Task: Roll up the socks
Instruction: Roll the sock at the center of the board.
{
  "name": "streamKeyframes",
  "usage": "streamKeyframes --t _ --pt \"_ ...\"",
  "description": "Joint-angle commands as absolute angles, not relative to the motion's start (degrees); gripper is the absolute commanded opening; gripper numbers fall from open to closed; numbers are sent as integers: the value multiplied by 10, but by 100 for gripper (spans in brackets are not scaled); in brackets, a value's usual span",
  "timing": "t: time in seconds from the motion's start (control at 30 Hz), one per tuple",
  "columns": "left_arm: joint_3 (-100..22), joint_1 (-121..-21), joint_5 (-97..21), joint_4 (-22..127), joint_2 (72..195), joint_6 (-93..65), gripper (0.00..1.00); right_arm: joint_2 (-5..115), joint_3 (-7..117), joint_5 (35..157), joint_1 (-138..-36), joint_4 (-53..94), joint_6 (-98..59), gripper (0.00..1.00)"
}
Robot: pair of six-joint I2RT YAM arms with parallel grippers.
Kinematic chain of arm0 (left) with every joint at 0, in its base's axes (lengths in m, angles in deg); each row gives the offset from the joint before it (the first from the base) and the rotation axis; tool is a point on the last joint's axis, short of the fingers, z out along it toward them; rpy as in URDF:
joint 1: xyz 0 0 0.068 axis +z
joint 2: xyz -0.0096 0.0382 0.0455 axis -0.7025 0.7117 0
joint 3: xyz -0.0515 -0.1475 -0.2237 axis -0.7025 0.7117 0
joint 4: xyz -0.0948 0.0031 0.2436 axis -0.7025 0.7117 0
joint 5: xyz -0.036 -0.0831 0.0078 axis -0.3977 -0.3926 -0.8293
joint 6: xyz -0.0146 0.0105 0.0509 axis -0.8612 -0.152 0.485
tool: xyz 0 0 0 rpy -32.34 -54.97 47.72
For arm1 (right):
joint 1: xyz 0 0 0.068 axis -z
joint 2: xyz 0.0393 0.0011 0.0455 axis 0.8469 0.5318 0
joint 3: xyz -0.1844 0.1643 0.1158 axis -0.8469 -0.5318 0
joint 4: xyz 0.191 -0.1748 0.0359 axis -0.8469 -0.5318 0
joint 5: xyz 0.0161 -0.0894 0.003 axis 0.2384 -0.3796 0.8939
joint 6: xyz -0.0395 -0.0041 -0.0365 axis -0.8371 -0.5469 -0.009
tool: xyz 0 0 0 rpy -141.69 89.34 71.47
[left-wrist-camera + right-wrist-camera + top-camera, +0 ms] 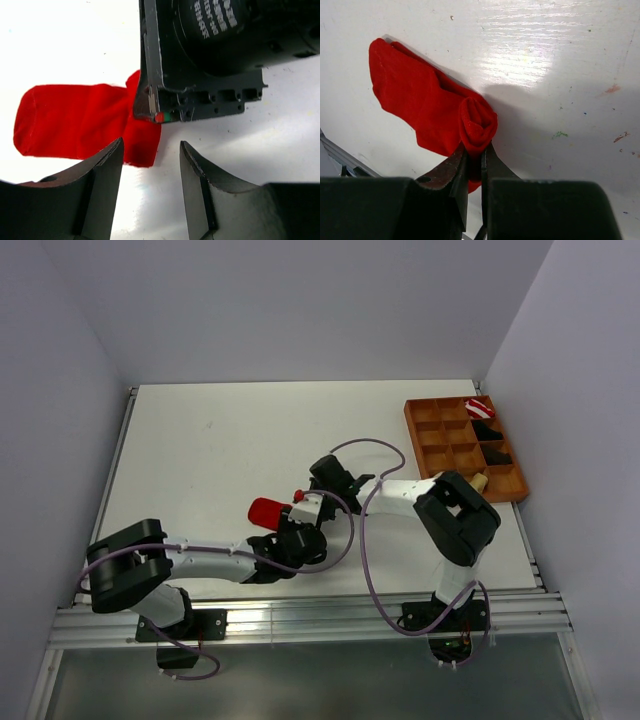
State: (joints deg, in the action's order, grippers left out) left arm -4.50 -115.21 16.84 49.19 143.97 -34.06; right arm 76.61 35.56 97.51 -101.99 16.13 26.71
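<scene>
**Red sock pinched at its rolled end, the flat length trailing away from the jaws**

In the right wrist view the right jaws rise from the bottom centre of the frame, nearly closed. They grip a small tight roll (478,122) formed at one end of the red sock (412,97). From that roll the unrolled part lies flat on the white counter (560,65). Its long axis runs diagonally from the jaws to the upper left of the frame.

In the left wrist view the left jaws stand apart at the bottom of the frame and hold nothing. The sock's near corner lies just above the gap between them, beside the left-hand finger (102,170). From there the fabric stretches towards the left edge of the frame and ends in a rounded closed tip. The dark body of the right arm fills the upper right of that view and hides the rolled end.

In the top view both arms meet near the centre, and the sock shows as a red patch just left of them.

The right arm already has the sock, so further rolling would likely travel along that axis towards the free tip. The left jaws are the ones nearer the flat part.
</scene>
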Motion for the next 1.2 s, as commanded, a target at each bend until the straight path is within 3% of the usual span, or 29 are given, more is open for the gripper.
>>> streamKeyframes --t 0.0,0.27,0.5,0.6,0.77,0.93,1.03,1.07,1.17 --pt "-71 -1154 193 476 1461 -330 53 785 368 973 -1025 139 254 0" --pt "-93 -1154 234 498 1548 -367 50 786 358 984 -1025 155 258 0" --pt "-136 -1147 279 634 1605 -469 45 781 347 989 -1025 171 256 0" --pt "-148 -1137 279 673 1623 -517 38 781 341 1001 -1025 186 260 0" --pt "-131 -1129 246 670 1615 -536 2 765 320 1011 -1024 227 264 1" --pt "-81 -1110 162 609 1549 -521 0 717 261 1015 -1016 331 291 24" --pt "-51 -1093 106 574 1500 -520 0 685 230 1001 -1009 380 299 43" --pt "-43 -1089 92 558 1487 -521 0 669 223 997 -1007 389 299 54" --pt "2 -1049 14 511 1440 -529 0 642 199 977 -1005 415 299 71"
